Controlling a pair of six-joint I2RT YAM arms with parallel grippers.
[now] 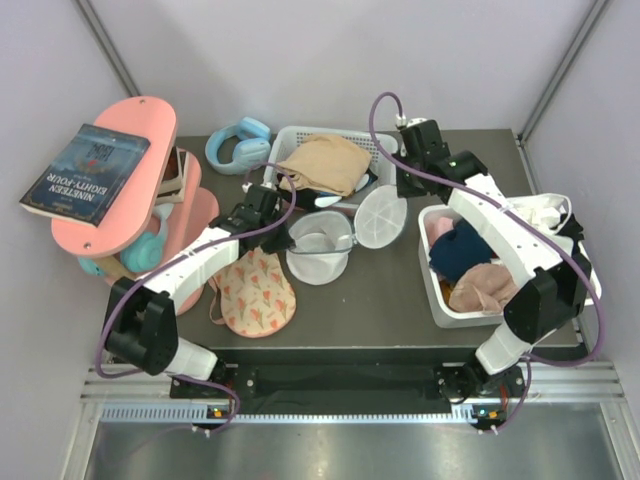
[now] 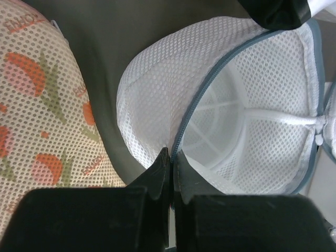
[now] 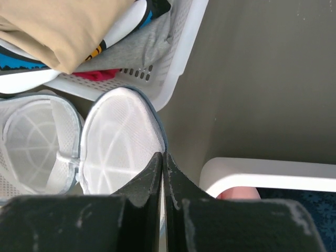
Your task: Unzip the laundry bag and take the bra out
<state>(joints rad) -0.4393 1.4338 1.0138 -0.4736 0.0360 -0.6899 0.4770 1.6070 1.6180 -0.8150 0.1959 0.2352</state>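
The laundry bag point(image 1: 318, 245) lies unzipped in the middle of the table, its white mesh bowl half open upward and its round lid half point(image 1: 380, 218) folded out to the right. The bowl half looks empty inside in the left wrist view point(image 2: 252, 121). The bra point(image 1: 255, 292), peach with red flowers, lies on the table left of the bag, outside it, and also shows in the left wrist view point(image 2: 37, 105). My left gripper point(image 2: 170, 155) is shut on the bowl half's grey zip rim. My right gripper point(image 3: 163, 157) is shut on the rim of the lid half point(image 3: 118, 136).
A white slatted basket point(image 1: 290, 140) holding a tan garment point(image 1: 325, 160) stands behind the bag. A second white basket point(image 1: 432, 285) of clothes sits at the right. A pink shelf point(image 1: 110, 180) with a book and blue headphones point(image 1: 238, 142) stand at the left.
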